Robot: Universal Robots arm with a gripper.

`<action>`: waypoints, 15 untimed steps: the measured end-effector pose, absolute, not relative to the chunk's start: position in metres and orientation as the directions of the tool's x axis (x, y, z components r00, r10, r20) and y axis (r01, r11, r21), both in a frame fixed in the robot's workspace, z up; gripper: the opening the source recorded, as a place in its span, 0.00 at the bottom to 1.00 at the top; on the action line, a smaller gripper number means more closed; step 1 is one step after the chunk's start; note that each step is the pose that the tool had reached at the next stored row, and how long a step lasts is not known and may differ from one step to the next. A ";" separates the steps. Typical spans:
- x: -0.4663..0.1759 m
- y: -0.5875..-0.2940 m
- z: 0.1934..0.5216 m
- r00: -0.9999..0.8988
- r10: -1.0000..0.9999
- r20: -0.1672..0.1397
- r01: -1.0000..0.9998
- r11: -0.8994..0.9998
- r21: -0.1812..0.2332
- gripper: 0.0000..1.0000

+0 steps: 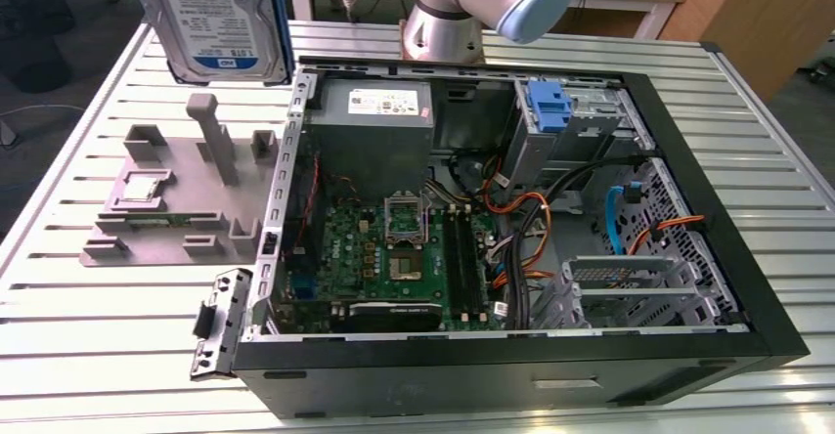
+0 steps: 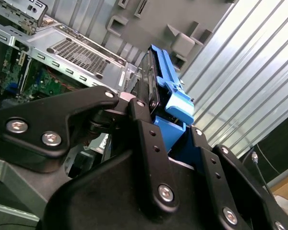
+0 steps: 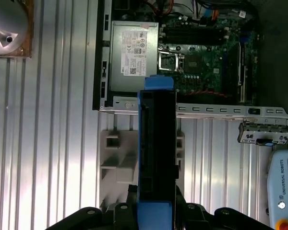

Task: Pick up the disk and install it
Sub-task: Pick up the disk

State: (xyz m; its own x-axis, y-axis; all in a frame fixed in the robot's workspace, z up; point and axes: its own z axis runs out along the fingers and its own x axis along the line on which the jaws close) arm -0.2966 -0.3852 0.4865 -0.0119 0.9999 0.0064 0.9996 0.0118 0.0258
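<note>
Disk [image 1: 215,19]: silver drive with a white-and-blue label, framed in a blue rail. It is hanging in the air at the far end of the exterior view's left, label facing the camera, lifted clear of the slatted worktop [image 1: 78,356]. Below it a grey fixture [image 1: 183,195] is lying on the slats, just beside the case's left wall.

Claw [image 2: 175,132]: its black fingers [image 2: 151,139] are pressing on the blue rail from both sides, closed onto the disk [image 2: 158,76]. In the first wrist view the disk [image 3: 157,143] is standing out edge-on beyond the claw [image 3: 156,208], over the fixture and the case's edge.

Computer case [image 1: 522,209]: is lying open on its side on the worktop, to the exterior view's right of the disk. Inside, a power supply [image 1: 372,111] is sitting in the far left corner, a green motherboard [image 1: 398,248] is lying nearer, and a bare blue bracket [image 1: 553,111] is sitting in the far bay. Orange and blue cables are running between them.

Robot arm [image 1: 483,4]: is rising from the far edge of the worktop, behind the case.
</note>
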 end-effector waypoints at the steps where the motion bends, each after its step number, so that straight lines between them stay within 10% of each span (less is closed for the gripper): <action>1: -0.296 -0.386 0.487 -0.012 1.000 0.006 1.000 0.012 0.026 0.37; 15: -0.291 -0.402 0.487 -0.012 1.000 0.006 1.000 0.012 0.026 0.37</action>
